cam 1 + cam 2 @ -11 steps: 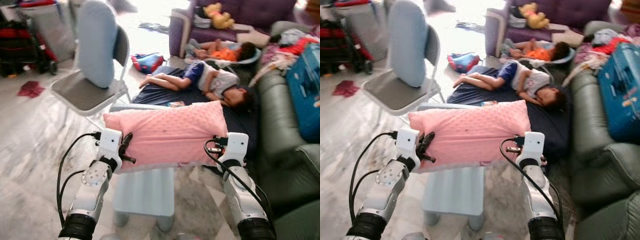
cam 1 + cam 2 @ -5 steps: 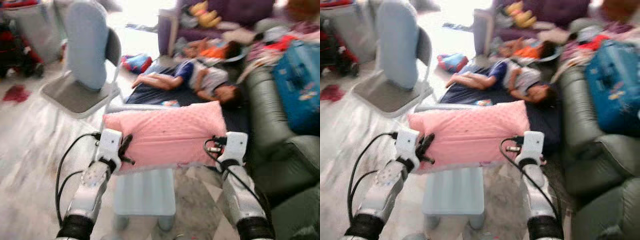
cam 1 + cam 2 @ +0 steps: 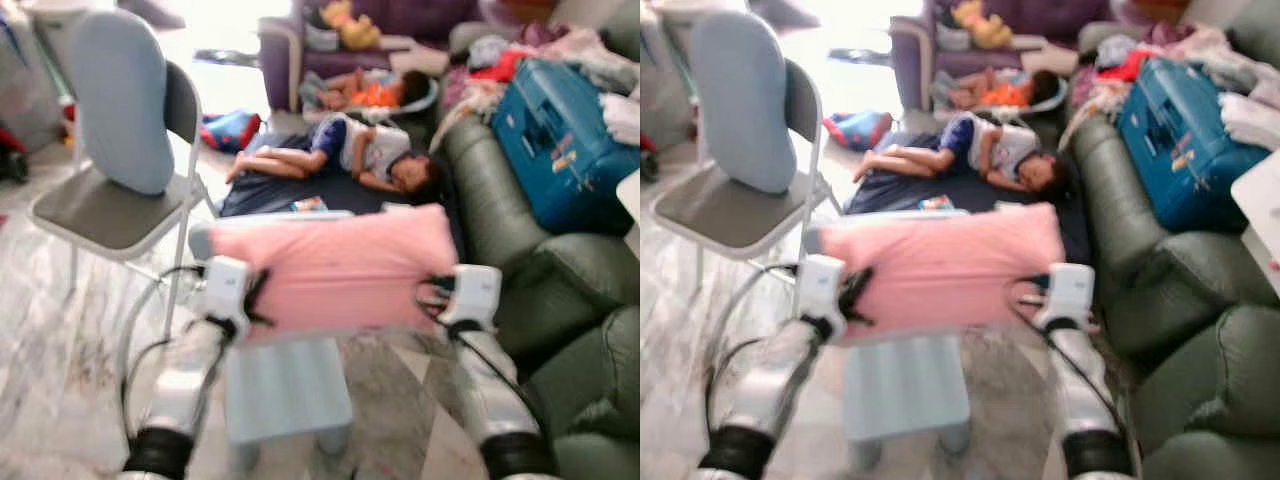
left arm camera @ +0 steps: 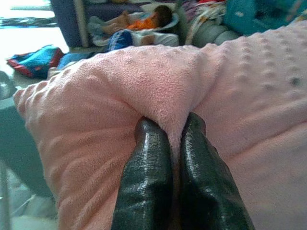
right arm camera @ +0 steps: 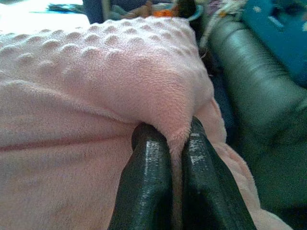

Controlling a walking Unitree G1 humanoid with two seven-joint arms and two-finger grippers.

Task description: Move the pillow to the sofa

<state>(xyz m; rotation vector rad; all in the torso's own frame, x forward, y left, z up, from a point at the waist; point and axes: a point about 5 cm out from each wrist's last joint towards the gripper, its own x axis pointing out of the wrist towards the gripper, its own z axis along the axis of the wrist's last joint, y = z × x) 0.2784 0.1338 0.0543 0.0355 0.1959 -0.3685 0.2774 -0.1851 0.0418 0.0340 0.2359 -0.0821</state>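
A pink dotted pillow point(image 3: 335, 268) hangs in the air in front of me, held level by both ends. My left gripper point(image 4: 171, 125) is shut on a fold at the pillow's left end, and my right gripper point(image 5: 175, 133) is shut on a fold at its right end. In the eye views the left gripper point(image 3: 250, 297) and the right gripper point(image 3: 440, 292) sit at the pillow's two lower corners. A dark green leather sofa point(image 3: 500, 210) runs along the right side, with its near cushions point(image 3: 590, 390) bare.
A light blue stool point(image 3: 285, 390) stands under the pillow. One child lies on a dark mat point(image 3: 330, 170) on the floor ahead, another in a light blue tub-like seat behind it. A blue suitcase point(image 3: 555, 140) and clothes lie on the sofa's far part. A folding chair point(image 3: 110, 190) stands at left. A purple sofa point(image 3: 400, 30) is behind.
The whole picture has shifted left and blurred, so the camera has turned to the right; more of the green sofa shows. Both grippers keep the same hold on the pillow.
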